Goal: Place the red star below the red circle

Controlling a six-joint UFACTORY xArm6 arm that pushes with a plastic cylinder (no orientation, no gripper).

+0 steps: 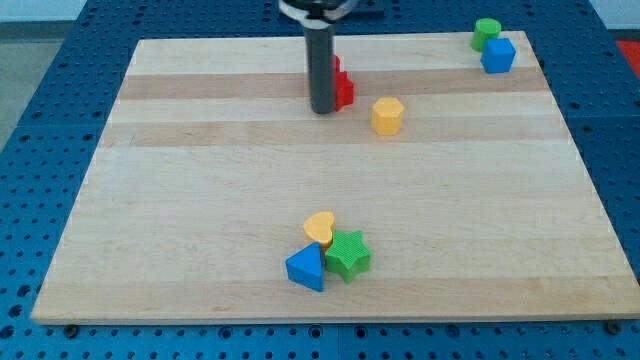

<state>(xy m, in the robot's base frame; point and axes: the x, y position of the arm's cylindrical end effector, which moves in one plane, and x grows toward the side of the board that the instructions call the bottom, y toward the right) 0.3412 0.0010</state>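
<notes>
My tip (322, 109) rests on the wooden board near the view's top centre. A red block (342, 88) sits right behind it on its right side, touching or nearly touching the rod, and is mostly hidden. Its shape cannot be made out, so I cannot tell if it is the star or the circle. A second red block shows partly, just behind the first.
A yellow hexagon (387, 116) lies right of the tip. A green block (486, 32) and a blue cube (497, 55) sit at the top right corner. A yellow heart (320, 227), green star (348, 254) and blue triangle (306, 268) cluster near the bottom centre.
</notes>
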